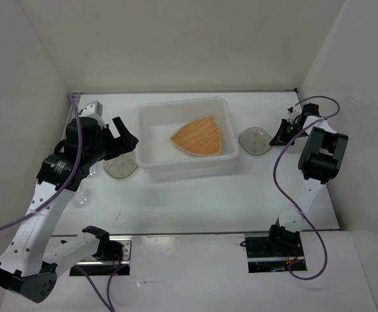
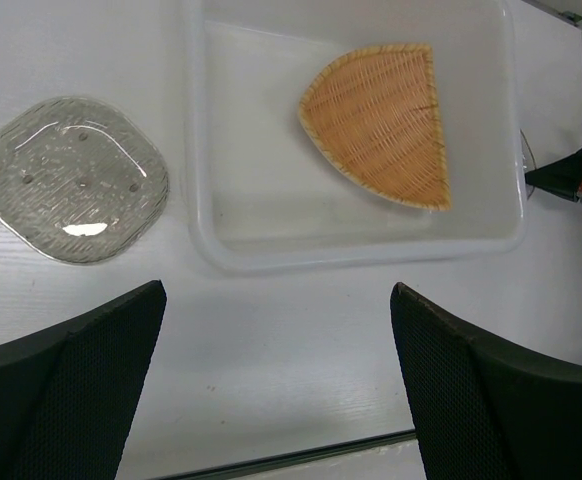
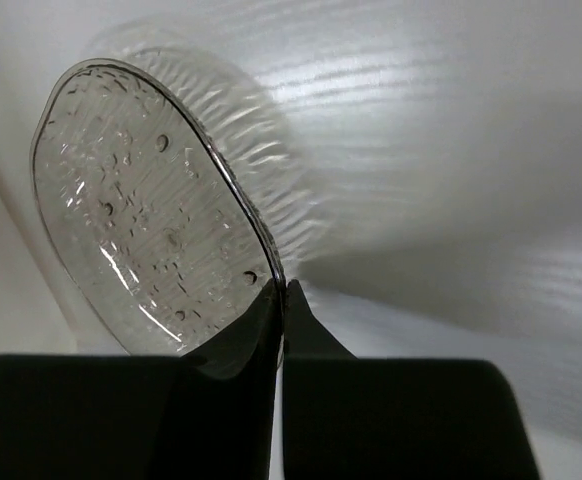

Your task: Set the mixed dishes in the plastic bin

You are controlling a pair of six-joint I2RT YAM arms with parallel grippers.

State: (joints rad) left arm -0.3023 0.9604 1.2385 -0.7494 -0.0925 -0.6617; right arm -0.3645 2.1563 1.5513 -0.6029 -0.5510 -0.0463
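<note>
My right claw [image 3: 279, 292] is clenched on the rim of a small translucent grey-brown roundish plate [image 3: 146, 215]. Both fingers [image 3: 233, 350] meet at lower centre of the right wrist view, with the plate's thin near edge sandwiched between them. From above, that plate [image 1: 255, 140] sits right of centre, just beside the right end wall of the white translucent rectangular plastic bin [image 1: 176, 168]. I cannot tell whether it is off the table [image 1: 195, 201] yet.

I judge the plate light, stiff and slick, probably brittle, so a pinch at one edge could let it swing or slip. I'd keep the grip deep on the rim and carry it gently.

Inside the bin lies the large orange-tan ribbed rounded-triangle plate [image 1: 199, 136]. My left claw [image 2: 281, 390] is released, its fingers spread wide at the bottom of its view and holding nothing. A second small grey-brown translucent plate [image 2: 71, 180] lies flat at upper left there, just beside the bin's left wall. Its low rim looks like the only place to take hold.
</note>
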